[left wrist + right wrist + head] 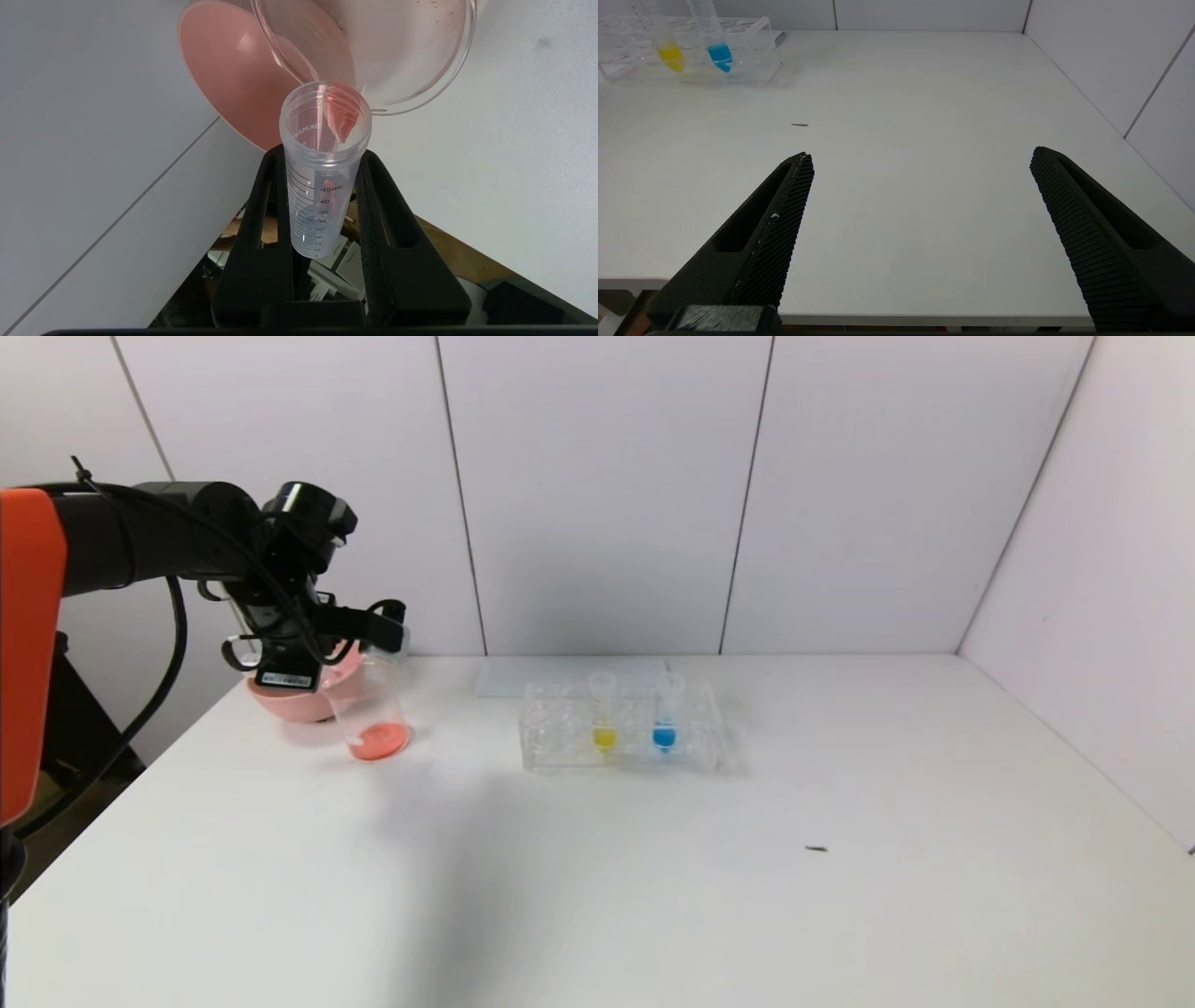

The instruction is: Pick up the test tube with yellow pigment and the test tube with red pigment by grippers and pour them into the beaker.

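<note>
- Head view: at the upper left of the frame the left tool (378, 633) holds the test tube with red pigment (390, 637) tipped over the beaker (372, 709), which stands on the tabletop (653, 877) just in front of a pink bowl (289, 702). Red liquid already lies in the beaker's bottom.
- Head view: near the middle of the frame a clear rack (621, 728) holds the test tube with yellow pigment (603, 711) and, beside it, a blue-liquid tube (666, 711), both upright and well apart from the beaker.
- Head view: the step in hand looks like finishing the red pour. To do it well, keep the tube mouth inside the beaker's rim and hold the tilt until the last drops run out.
- Left wrist view: in the centre of the frame the left tool (322, 154) is closed on the tube (322, 163), one black finger pressing each side of its graduated wall. The open mouth points at the beaker (411, 56) at the top, and a red film clings inside the lip; the tube seems nearly empty.
- Right wrist view: the right tool (920, 163) hangs idle above the tabletop's near edge, its fingers (784, 219) spread wide and holding nothing. The rack (752, 51) with the yellow tube (668, 46) sits at the upper left of the frame.
</note>
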Tool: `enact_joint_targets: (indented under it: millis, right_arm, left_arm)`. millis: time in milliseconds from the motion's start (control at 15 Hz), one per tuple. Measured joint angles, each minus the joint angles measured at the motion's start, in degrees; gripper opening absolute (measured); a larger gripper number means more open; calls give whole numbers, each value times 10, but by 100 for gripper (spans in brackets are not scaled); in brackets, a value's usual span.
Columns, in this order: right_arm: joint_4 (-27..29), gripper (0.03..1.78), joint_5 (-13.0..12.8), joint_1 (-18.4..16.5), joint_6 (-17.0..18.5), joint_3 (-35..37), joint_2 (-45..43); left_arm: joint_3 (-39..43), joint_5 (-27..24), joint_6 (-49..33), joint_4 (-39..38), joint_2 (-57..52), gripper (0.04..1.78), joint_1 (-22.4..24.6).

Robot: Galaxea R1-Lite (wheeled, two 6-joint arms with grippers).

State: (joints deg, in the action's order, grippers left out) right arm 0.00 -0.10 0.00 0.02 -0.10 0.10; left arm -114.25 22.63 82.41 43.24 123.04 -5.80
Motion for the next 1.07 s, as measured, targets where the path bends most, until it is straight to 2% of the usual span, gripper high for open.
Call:
enact_joint_targets:
  millis: [1067]
  right_arm:
    - [0,170,0,0,0,0,0]
  left_arm:
    - [0,15,20,12,-1,43,-5]
